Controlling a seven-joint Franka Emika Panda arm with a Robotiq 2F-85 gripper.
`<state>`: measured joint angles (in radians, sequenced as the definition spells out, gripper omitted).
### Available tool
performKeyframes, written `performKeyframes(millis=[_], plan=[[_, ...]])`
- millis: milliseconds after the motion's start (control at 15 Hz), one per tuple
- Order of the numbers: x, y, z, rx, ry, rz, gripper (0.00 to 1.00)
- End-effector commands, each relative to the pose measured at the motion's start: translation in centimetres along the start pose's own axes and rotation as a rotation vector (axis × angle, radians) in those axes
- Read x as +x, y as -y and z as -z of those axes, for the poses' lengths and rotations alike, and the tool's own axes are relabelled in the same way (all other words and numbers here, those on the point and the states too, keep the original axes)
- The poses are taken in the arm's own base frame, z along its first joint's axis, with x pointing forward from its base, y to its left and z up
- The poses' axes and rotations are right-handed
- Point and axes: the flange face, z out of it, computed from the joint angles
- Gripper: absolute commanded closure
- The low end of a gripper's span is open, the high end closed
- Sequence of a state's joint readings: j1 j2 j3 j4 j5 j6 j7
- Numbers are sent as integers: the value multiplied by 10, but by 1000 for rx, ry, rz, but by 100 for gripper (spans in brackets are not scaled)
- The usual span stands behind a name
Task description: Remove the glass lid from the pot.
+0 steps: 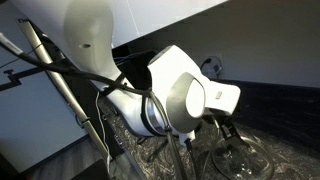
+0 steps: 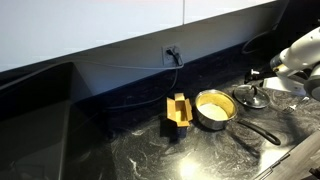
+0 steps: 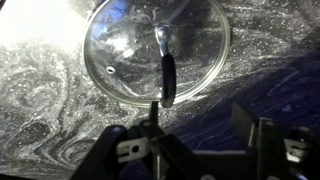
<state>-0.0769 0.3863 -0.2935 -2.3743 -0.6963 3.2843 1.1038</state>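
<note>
The glass lid [image 3: 125, 50] lies flat on the dark marbled counter, off the pot, with its dark centre handle [image 3: 167, 75] facing up. In an exterior view the lid [image 2: 250, 97] rests just right of the pot [image 2: 213, 108]. The pot is an uncovered steel saucepan with a yellow inside and a long dark handle. My gripper [image 3: 200, 112] is open and empty, just clear of the lid's near edge. In an exterior view the lid [image 1: 240, 160] shows below my gripper [image 1: 226, 128], and the pot is hidden behind the arm.
A small yellow box [image 2: 178, 110] stands just left of the pot. A wall socket with a cable [image 2: 172, 53] is on the back wall. A dark boxy appliance stands at the far left. The counter's front edge [image 2: 290, 160] runs near the pot handle.
</note>
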Motion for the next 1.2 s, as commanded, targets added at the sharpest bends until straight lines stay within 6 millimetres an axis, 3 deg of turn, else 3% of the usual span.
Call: performKeyframes(millis=[0, 400, 867, 933, 1000, 1133], plan=[[-12, 7, 47, -2, 6, 30, 0], [-28, 22, 104, 9, -3, 64, 0], [-111, 55, 151, 112, 118, 169, 0], [-115, 60, 160, 122, 150, 176, 0], [-106, 76, 167, 133, 190, 188, 0], [-96, 68, 189, 127, 246, 211, 0]])
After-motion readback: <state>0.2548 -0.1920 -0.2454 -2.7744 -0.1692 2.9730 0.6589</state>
